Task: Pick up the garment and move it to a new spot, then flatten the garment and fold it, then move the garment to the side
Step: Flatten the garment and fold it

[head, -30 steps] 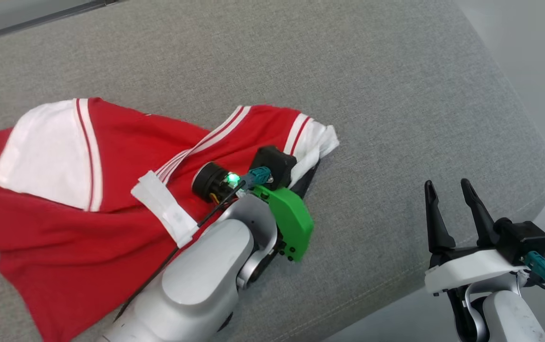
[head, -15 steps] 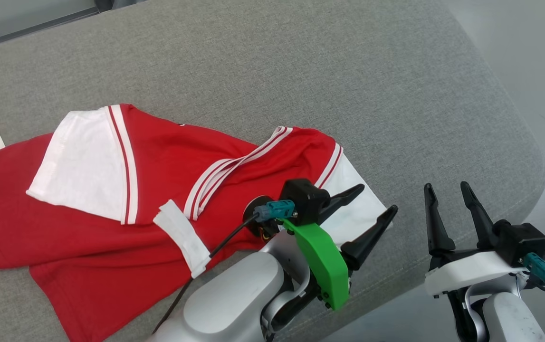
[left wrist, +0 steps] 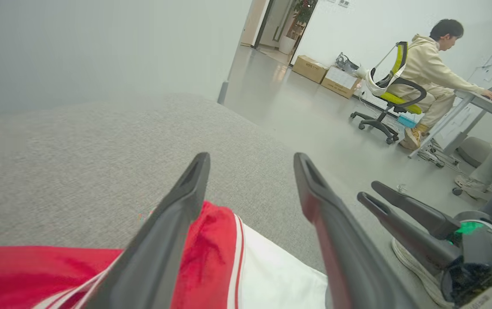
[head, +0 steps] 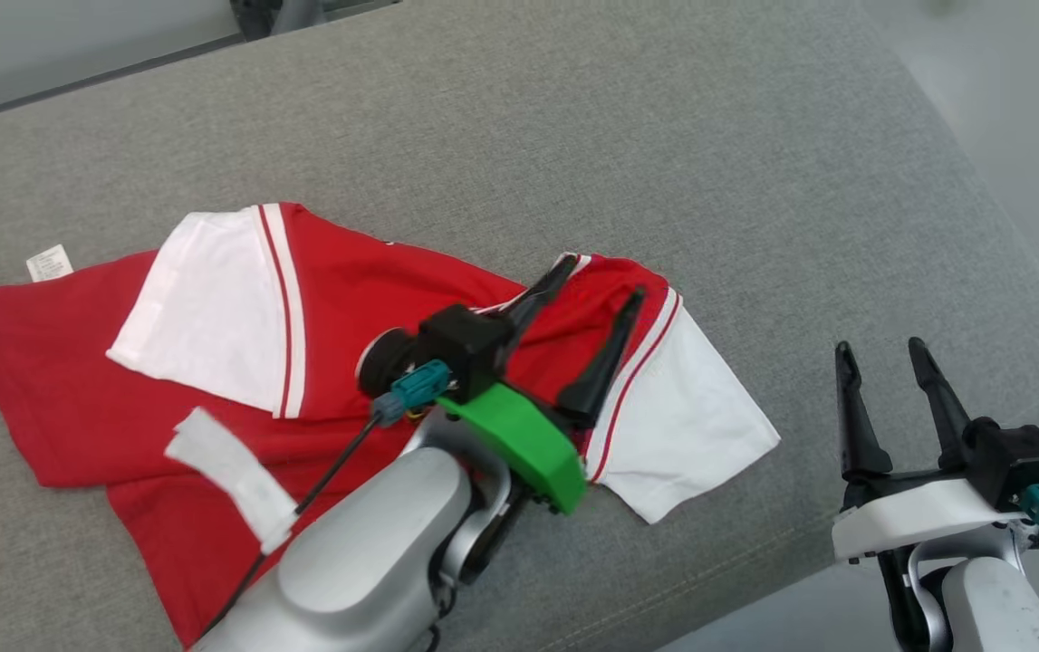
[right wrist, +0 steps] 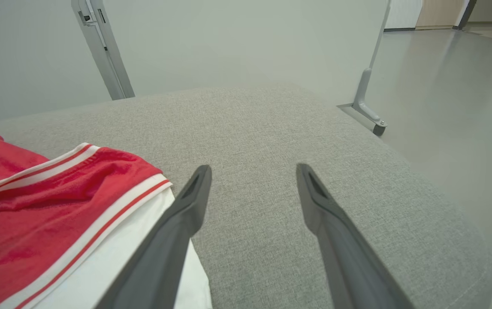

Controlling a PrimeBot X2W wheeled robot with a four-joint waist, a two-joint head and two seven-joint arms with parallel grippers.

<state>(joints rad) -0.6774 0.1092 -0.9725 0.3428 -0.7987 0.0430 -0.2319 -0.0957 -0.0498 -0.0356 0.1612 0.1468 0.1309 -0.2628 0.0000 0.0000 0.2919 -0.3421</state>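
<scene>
left claw [head: 602, 279] spread, empty, over shirt [head: 347, 272] near its right end. shirt's long axis runs left-right, bulk left of claw. right claw [head: 880, 347] spread, empty, farther right.

A pale, evenly lit office around a grey cushion

We see the grey upholstered cushion [head: 755, 181] reaching far toward a plain pale wall [left wrist: 78, 51]. To its right, glossy grey floor [left wrist: 306, 111] runs to an open doorway [left wrist: 271, 21], cardboard boxes [left wrist: 310, 68] and a person [left wrist: 432, 68] seated on a yellow-green office chair [left wrist: 393, 96] at a desk [left wrist: 481, 101].
</scene>
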